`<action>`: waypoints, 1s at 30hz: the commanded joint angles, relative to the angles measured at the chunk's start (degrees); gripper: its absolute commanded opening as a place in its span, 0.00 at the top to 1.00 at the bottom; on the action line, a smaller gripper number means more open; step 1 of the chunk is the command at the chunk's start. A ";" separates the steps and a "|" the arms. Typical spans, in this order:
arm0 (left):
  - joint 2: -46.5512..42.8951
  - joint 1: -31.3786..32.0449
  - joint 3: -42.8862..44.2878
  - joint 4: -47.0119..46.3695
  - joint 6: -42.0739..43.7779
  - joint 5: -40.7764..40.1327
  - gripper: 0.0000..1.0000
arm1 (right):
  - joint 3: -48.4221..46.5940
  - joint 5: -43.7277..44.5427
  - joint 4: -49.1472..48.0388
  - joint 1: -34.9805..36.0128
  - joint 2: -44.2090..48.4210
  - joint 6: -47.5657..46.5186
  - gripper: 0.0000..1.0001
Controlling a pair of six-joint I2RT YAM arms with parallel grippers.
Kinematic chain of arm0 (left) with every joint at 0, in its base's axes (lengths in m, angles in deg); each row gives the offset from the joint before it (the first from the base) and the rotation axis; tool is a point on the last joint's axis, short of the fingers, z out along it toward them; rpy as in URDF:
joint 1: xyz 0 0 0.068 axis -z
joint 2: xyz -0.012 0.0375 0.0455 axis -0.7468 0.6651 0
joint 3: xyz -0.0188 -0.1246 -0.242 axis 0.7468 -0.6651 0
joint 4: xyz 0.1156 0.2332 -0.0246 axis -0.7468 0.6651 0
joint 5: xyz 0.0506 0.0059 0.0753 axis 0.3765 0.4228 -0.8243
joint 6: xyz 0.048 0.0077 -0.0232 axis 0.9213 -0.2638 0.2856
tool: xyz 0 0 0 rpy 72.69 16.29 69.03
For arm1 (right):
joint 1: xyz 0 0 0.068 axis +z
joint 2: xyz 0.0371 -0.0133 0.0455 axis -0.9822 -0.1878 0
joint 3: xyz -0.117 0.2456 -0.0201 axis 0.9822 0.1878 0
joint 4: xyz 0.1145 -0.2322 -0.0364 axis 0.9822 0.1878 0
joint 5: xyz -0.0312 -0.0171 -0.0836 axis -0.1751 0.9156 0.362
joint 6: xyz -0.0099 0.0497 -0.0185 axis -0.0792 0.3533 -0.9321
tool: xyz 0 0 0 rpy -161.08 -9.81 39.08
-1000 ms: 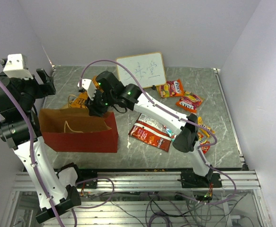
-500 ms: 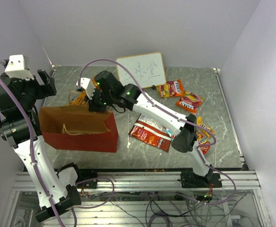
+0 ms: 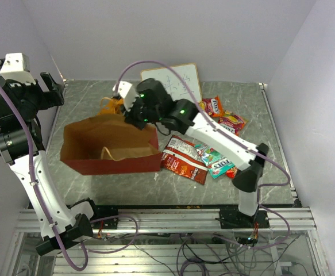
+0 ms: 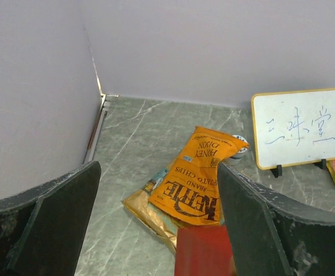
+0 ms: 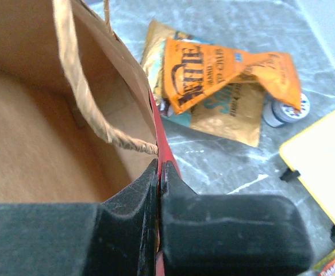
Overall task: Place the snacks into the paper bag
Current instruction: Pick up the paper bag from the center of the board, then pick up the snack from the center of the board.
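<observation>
The paper bag [image 3: 116,165], red outside and brown inside, lies open-mouthed at the table's left. My right gripper [image 3: 135,119] is shut on its far right rim; the right wrist view shows the red wall [image 5: 166,146] pinched between the jaws [image 5: 160,172], a twisted handle [image 5: 87,103] just inside. The left gripper [image 3: 50,92] hangs open, high at the far left, empty, apart from the bag [image 4: 204,253]. An orange chip bag [image 3: 110,106] [image 4: 201,178] [image 5: 213,69] lies behind the paper bag. A long red chip bag [image 3: 181,162], a teal packet [image 3: 213,158] and red-yellow packets [image 3: 211,106] lie to the right.
A small whiteboard [image 3: 181,77] [image 4: 299,127] stands at the back, partly behind the right arm. A little round tin [image 4: 240,144] [image 5: 287,108] sits beside the orange bag. Walls close in the left side and the back.
The right gripper has shut on the bag's rim and pulled the bag to the right, widening its mouth. The right arm's elbow swung right. The left gripper drew back a little.
</observation>
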 commanded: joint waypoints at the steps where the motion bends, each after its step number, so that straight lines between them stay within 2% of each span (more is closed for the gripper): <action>1: -0.73 -0.57 -0.68 -4.46 -2.33 2.11 0.06 | 2.11 -0.45 -3.07 -6.32 3.56 3.42 1.00; 7: 0.41 -0.61 -4.63 -5.06 -1.40 1.75 0.06 | 4.40 3.84 -3.59 -14.10 8.40 4.03 1.00; 16: 1.13 2.44 -14.82 -4.76 4.74 0.47 0.01 | 17.53 10.91 -7.47 -24.05 17.03 6.42 1.00; 19: 2.13 7.60 -18.32 -3.34 8.40 -1.76 0.01 | 21.87 11.54 -8.71 -25.55 19.60 7.33 1.00; 23: 3.96 18.09 -22.45 -2.52 12.45 -5.94 0.00 | 26.53 12.95 -10.25 -26.65 22.75 7.99 1.00; 25: 5.58 22.56 -24.22 -4.77 12.86 -9.13 0.00 | 28.60 13.52 -10.77 -28.18 23.75 8.32 1.00; 30: 13.51 29.02 -25.19 -10.49 15.30 -13.82 0.00 | 33.13 13.34 -12.27 -29.08 26.17 8.65 1.00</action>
